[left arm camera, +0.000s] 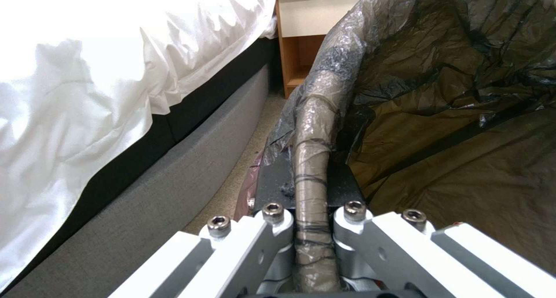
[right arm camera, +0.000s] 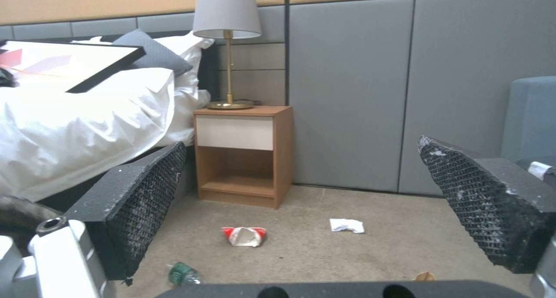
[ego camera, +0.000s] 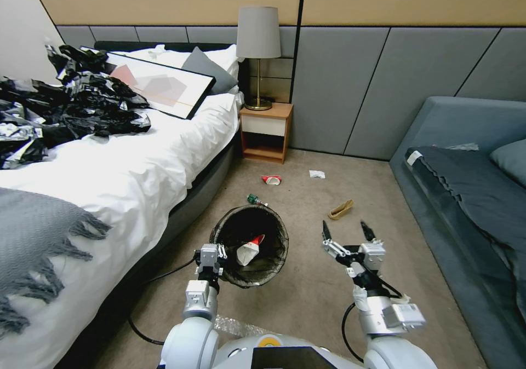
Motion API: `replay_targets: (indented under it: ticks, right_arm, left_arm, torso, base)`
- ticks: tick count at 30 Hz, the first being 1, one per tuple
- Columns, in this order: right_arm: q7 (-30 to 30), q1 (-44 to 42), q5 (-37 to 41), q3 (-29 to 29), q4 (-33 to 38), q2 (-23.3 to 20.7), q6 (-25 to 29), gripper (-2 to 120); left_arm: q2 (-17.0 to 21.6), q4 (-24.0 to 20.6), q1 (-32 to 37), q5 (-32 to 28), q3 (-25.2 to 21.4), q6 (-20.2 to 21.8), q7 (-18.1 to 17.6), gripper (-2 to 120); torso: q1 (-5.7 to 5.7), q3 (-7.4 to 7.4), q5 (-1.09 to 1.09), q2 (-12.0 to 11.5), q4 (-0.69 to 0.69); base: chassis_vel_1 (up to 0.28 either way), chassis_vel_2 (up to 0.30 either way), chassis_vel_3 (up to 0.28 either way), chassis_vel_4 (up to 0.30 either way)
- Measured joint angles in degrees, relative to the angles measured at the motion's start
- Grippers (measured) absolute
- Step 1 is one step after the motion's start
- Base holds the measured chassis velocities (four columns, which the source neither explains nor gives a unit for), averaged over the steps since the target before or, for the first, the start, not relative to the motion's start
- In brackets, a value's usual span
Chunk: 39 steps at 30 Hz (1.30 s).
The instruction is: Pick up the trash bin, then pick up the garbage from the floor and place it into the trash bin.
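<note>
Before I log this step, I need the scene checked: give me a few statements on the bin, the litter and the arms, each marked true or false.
1. The left gripper is shut on the rim of the trash bin. True.
2. The trash bin holds nothing. False: a red-and-white wrapper lies inside.
3. The right gripper grips the brown paper piece. False: its jaws are open and hold nothing; the piece lies on the carpet.
4. A white tissue lies on the floor near the nightstand. True.

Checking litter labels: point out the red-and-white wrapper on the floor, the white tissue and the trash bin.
red-and-white wrapper (right arm camera: 244, 236): right wrist view, its crumpled middle.
white tissue (right arm camera: 346, 225): right wrist view, centre of the wad.
trash bin (ego camera: 219, 230): head view, left rim with black liner.
</note>
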Motion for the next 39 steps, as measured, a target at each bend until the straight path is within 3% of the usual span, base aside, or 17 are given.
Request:
replay_targets:
  ticks: [16, 39]
  right_arm:
    - [-1.9, 3.7, -1.6, 4.0, -9.9, 3.4, 7.7, 100]
    - [-4.0, 4.7, -0.1, 5.0, -10.9, 3.7, 7.9, 100]
  left_arm:
    - [-0.4, -0.1, 0.2, 0.4, 0.3, 0.1, -0.1, 1]
    - [-0.7, 0.0, 0.0, 0.5, 1.0, 0.2, 0.1, 1]
  torso:
    - [0.0, 0.0, 0.0, 0.0, 0.0]
    - [0.0, 0.0, -0.01, 0.0, 0.0]
  base:
    - [0.0, 0.0, 0.0, 0.0]
    - [-0.043, 0.034, 0.036, -0.036]
